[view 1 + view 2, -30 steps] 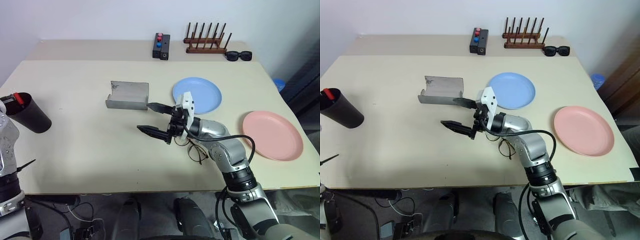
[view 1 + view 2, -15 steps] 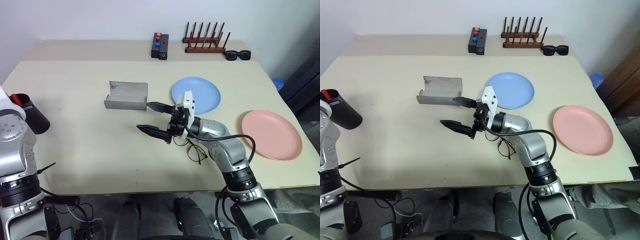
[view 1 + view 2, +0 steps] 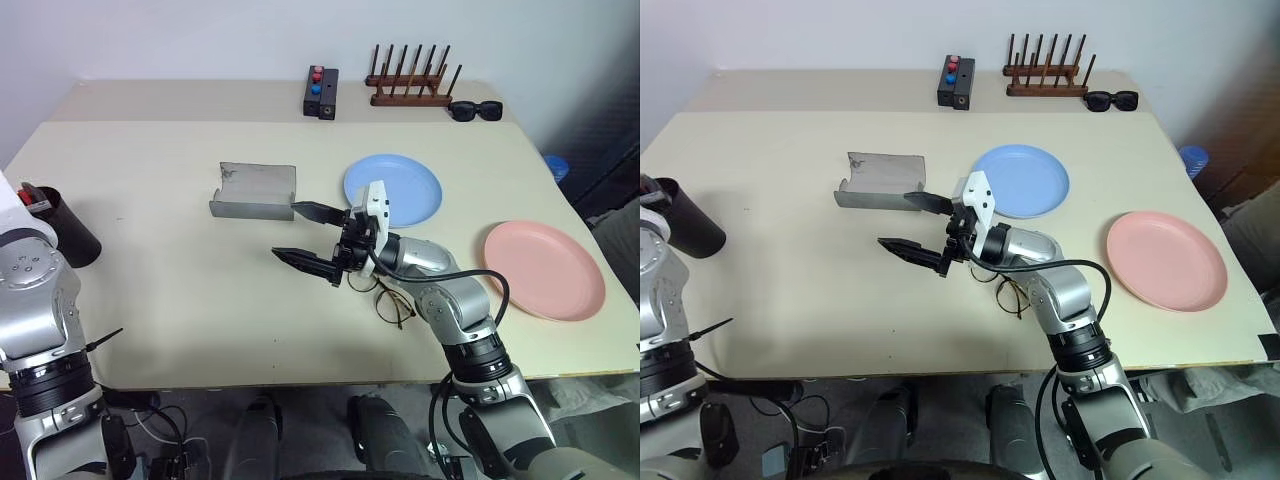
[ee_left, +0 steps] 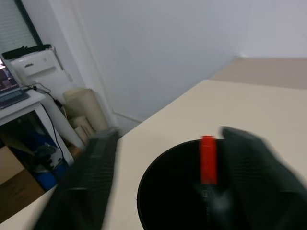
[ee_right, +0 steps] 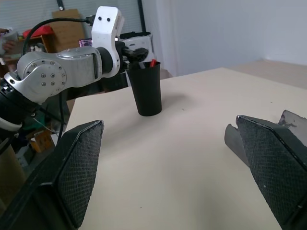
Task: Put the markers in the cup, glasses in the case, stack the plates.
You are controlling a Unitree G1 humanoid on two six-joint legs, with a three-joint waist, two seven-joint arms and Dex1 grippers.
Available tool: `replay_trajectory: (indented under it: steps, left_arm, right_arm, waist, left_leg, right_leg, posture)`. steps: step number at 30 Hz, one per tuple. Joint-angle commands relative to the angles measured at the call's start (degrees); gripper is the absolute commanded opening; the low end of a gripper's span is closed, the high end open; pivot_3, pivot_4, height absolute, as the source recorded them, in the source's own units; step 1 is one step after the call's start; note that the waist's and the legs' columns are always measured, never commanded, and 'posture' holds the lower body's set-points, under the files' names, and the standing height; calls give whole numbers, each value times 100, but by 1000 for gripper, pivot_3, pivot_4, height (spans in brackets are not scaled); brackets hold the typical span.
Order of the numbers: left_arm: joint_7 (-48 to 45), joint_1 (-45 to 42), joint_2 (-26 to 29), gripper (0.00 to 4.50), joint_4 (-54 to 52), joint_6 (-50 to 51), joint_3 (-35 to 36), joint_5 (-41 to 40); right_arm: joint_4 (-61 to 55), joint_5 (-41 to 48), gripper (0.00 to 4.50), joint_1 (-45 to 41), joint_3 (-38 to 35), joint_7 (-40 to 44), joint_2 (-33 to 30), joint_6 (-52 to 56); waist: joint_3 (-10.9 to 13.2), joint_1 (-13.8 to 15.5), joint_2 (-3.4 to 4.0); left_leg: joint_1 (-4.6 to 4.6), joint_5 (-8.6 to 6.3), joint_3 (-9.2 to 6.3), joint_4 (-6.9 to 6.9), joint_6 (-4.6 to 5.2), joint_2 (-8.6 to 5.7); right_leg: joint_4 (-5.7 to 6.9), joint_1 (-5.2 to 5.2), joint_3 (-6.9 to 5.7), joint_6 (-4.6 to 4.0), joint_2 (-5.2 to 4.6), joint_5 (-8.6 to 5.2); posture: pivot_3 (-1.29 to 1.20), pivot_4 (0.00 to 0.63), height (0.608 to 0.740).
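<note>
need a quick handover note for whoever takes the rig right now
Left gripper: open over the black cup, red-ended marker inside it.
Right gripper: open, empty, hovering between the grey case and the wire-framed glasses.
Case lies open on the table. Blue plate and pink plate lie apart.
Done: at least one marker in the cup; the white marker isn't visible.
Left: glasses into the case, stack the plates.
</note>
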Motion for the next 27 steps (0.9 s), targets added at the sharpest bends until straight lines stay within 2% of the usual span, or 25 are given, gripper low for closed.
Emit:
replay_trajectory:
  steps: [1,7,9,12,15,17,20,23,27]
  left_arm:
    - [-9,-129,8,3574,-210,-50,113,132]
    - [-266,-444,46,3574,-476,-227,18,42]
    - [-764,-692,138,3574,-577,-281,-200,-162]
    - [-1850,-977,455,4360,-676,192,-838,-511]
    - [-3022,-1129,879,4438,-599,867,-1561,-886]
    - [-3704,-1299,1038,4438,-362,1326,-1928,-1187]
    - [-4702,-1517,1383,4438,26,1410,-2772,-1081]
    - [-5496,-1923,1543,4438,945,1033,-3470,-751]
    - [-6161,-2529,1435,4438,2207,381,-4047,-262]
  right_arm:
    - [-242,65,4500,-88,-44,-12,59,-104]
    - [-272,49,4500,-60,-37,-27,40,-100]
    - [-238,12,4500,-80,-49,-13,-8,-120]
    - [-136,-78,4500,-149,-76,39,-125,-194]
    - [-30,-197,4500,-256,-83,120,-273,-293]
    - [-15,-217,4500,-330,-100,164,-352,-295]
    - [-79,-339,4500,-390,-32,207,-555,-211]
    - [-363,-322,4500,-239,-31,370,-841,-152]
    - [-866,-43,4500,131,-160,675,-1375,187]
  waist:
    - [0,2,0]
    - [0,11,-1]
    - [0,22,-1]
    - [0,25,-1]
    - [2,-1,3]
    - [4,-13,6]
    - [5,-42,8]
    - [7,-12,10]
    - [7,6,10]
  left_leg:
    - [0,0,0,0,0,0]
    - [0,0,0,1,0,0]
    - [-1,0,-1,4,0,0]
    - [-2,0,-1,7,-1,-1]
    - [-1,0,0,6,0,-1]
    - [0,0,0,6,0,-1]
    - [-1,0,-1,2,2,2]
    - [-6,0,-1,-2,4,2]
    - [-11,0,-1,-1,4,1]
  right_leg:
    - [0,0,0,0,0,0]
    - [1,0,0,1,1,0]
    - [0,2,0,0,1,0]
    - [-1,5,0,0,1,0]
    - [1,4,1,0,1,-1]
    - [2,3,2,0,1,-1]
    - [7,-5,2,2,6,-3]
    - [6,-9,2,6,7,-5]
    - [5,-10,2,6,7,-7]
  posture:
    - [0,150,740]
    - [0,150,740]
    - [0,150,740]
    - [0,150,740]
    - [0,150,740]
    - [0,150,740]
    - [0,150,740]
    - [0,150,740]
    - [0,150,740]
